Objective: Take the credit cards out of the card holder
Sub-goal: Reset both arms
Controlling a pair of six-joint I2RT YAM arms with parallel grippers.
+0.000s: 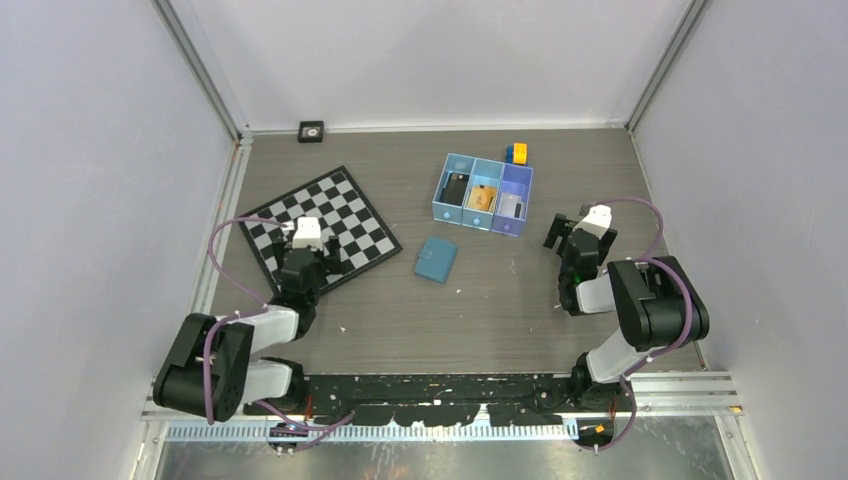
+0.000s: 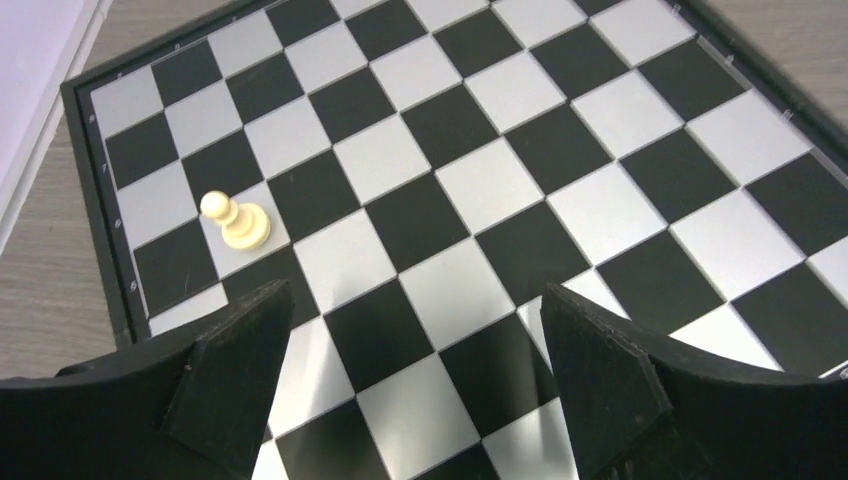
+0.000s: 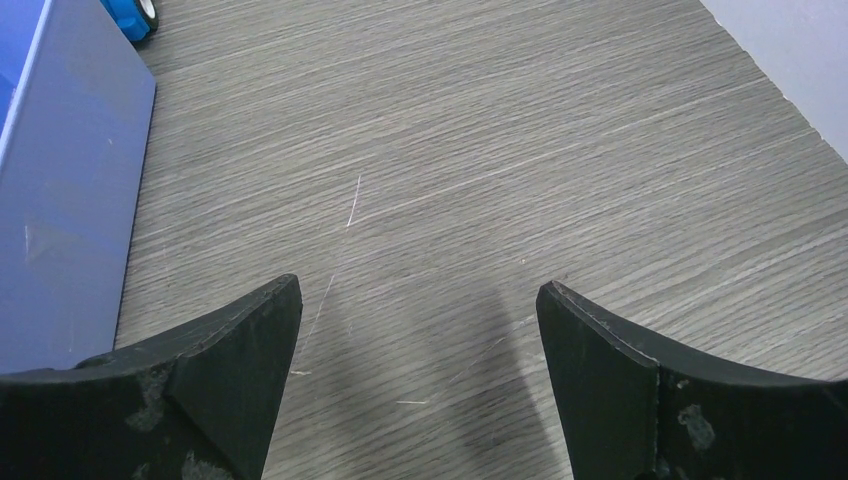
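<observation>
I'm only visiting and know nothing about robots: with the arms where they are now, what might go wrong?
The open left gripper hangs over the chessboard, a white pawn just ahead of it; a low sweep could topple it. The open right gripper sits close beside the blue tray; swinging sideways might shove the tray and jostle the cards inside.

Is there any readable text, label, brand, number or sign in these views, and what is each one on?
No text can be read with confidence.
On the chessboard: tiny marks along its dark rim, too blurred to read.
On the credit cards in the tray: any print is too small to read.
On the card holder: no lettering visible.
</observation>
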